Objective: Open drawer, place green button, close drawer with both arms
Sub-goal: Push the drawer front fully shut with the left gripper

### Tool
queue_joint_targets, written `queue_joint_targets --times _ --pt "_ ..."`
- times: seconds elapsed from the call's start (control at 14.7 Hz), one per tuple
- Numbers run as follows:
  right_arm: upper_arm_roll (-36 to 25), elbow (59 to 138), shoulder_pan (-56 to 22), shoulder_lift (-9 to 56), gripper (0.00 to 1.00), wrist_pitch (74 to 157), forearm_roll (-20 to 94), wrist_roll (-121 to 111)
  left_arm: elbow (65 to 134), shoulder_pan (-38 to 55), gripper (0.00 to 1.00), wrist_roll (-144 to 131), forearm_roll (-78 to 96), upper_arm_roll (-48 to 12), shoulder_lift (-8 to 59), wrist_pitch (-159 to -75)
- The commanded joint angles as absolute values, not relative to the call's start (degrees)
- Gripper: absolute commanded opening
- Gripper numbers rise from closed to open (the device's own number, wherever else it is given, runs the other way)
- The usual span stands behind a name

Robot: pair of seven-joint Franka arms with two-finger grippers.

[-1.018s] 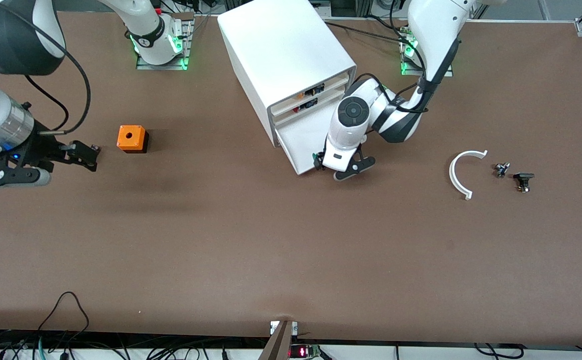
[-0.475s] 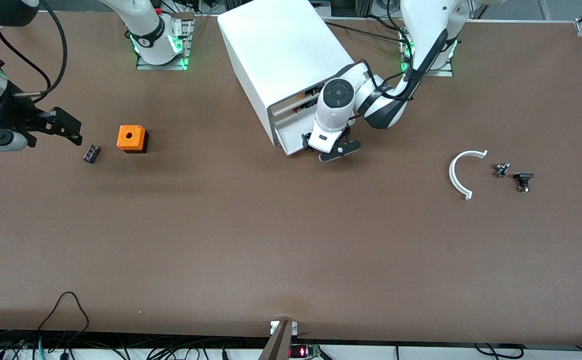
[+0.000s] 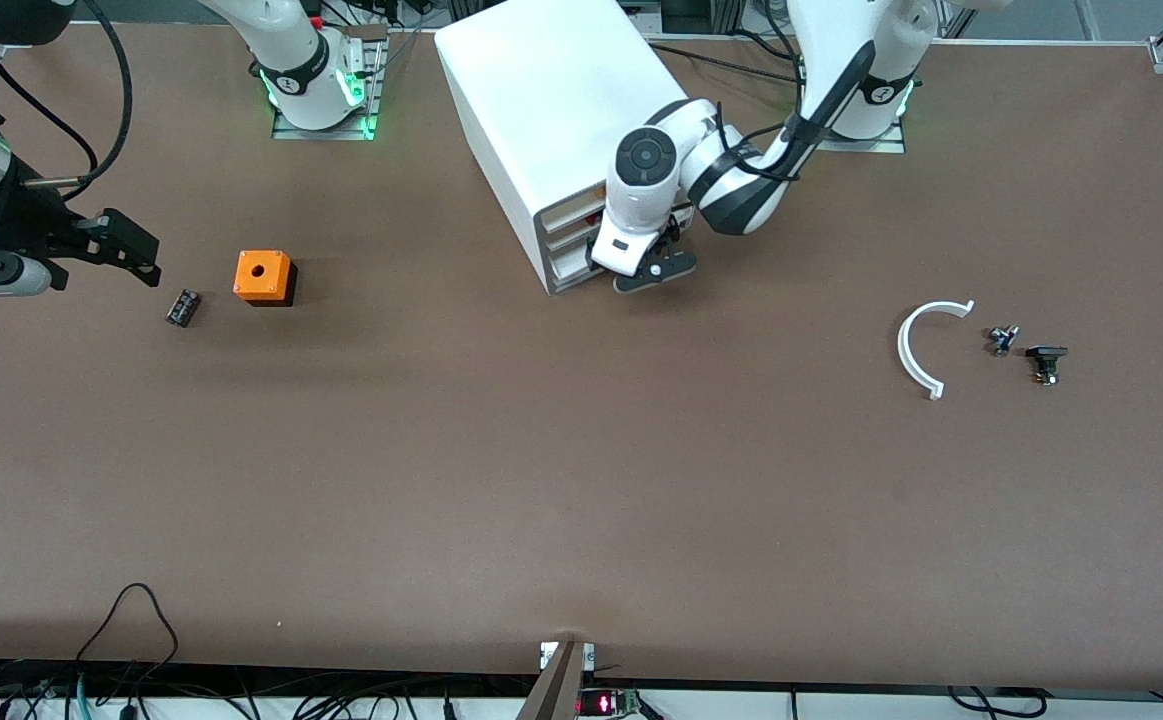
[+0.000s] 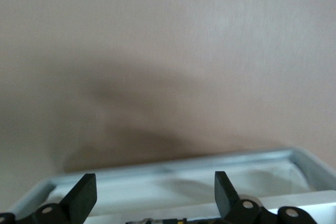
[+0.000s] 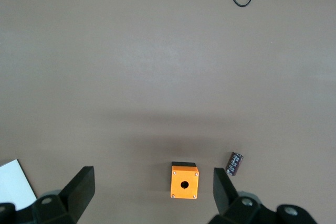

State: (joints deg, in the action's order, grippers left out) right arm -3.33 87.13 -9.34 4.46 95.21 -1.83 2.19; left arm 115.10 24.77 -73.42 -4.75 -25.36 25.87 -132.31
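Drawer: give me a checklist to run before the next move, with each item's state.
1. The drawer pushed level with the cabinet front: ok.
2. Left gripper at the drawer front, open: ok.
3. The button inside the drawer: cannot tell, hidden.
4. Right gripper open, holding nothing, up at the right arm's end of the table: ok.
5. Orange cube well away from the cabinet: ok.

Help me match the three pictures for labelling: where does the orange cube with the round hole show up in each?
Front view: orange cube on the table toward the right arm's end, beside a small dark cylinder.
Left wrist view: not in it.
Right wrist view: cube between the right tool's fingers.
Shared landmark: the cylinder.
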Motion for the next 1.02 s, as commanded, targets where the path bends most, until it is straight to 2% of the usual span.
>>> queue_joint_targets --times 0.0,0.14,0.48,0.95 --pt "1.5 86.5 -4.1 4.1 1.00 94.4 -3.0 2.4 116.3 24.3 0.99 -75.6 -5.5 -28.2 23.9 -129.6" --pt "3.2 86.4 -2.7 4.1 1.00 94.4 -2.7 2.3 116.2 24.6 0.99 -76.7 -5.5 -28.6 24.0 -128.9" --pt "3.2 84.6 -3.1 4.2 1.00 94.4 -3.0 2.3 115.9 24.4 0.99 -76.1 -5.5 -28.7 23.9 -127.5" --pt "3.2 84.6 -3.3 4.2 1.00 94.6 -2.9 6.2 104.5 15.2 1.00 -65.9 -5.5 -28.6 22.9 -110.9"
